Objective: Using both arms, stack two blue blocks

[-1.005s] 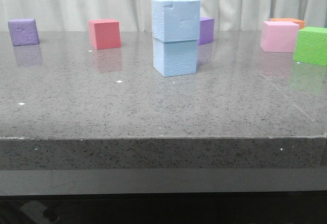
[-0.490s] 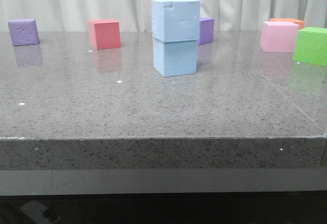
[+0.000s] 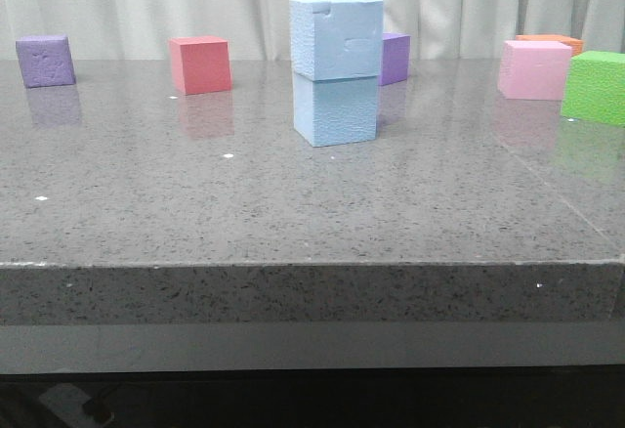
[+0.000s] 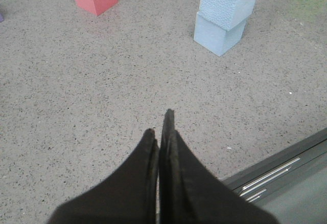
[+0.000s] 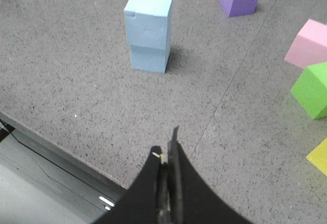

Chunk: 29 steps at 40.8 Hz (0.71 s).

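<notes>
My left gripper (image 4: 162, 127) and right gripper (image 5: 168, 144) were pressed together, empty, both well short of the upright blue stack (image 3: 335, 71) (notched block on top), neither clearly nearer

Left claw (image 4: 162, 127) closed, right claw (image 5: 167, 144) (likewise) closed

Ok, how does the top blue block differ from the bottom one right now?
The top blue block rests on the bottom blue block, which sits on the table. The top block has a notch at one upper edge; the bottom block shows none. The top block overhangs slightly, turned a little off the bottom block's line in the left wrist view. Both are pale blue pebbled foam cubes, and neither gripper touches them.
</notes>
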Each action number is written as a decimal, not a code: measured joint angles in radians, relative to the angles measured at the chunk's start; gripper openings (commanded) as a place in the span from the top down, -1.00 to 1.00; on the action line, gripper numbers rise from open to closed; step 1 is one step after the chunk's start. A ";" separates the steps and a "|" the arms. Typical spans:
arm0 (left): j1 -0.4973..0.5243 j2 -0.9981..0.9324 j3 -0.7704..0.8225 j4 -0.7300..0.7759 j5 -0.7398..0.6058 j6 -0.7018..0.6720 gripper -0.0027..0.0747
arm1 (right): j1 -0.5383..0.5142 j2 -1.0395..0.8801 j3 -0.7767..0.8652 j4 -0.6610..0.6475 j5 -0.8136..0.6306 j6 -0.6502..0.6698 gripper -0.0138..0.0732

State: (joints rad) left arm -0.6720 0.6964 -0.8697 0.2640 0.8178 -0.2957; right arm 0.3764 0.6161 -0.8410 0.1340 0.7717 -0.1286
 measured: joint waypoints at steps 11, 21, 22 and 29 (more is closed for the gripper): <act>0.000 0.000 0.000 0.002 0.000 0.000 0.98 | 0.000 0.000 0.019 -0.004 0.001 0.000 0.96; -0.002 -0.004 0.003 0.002 -0.004 0.000 0.98 | 0.000 0.000 0.019 -0.004 0.001 0.002 0.96; -0.002 -0.007 0.005 0.002 -0.004 0.000 0.98 | 0.000 0.000 0.019 -0.004 0.001 0.002 0.96; 0.074 -0.069 0.063 -0.015 -0.057 0.000 0.98 | 0.000 0.000 0.019 -0.004 0.001 0.002 0.96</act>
State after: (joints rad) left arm -0.5977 0.6278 -0.8067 0.2494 0.7604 -0.2957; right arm 0.3764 0.6161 -0.8220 0.1302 0.7724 -0.1267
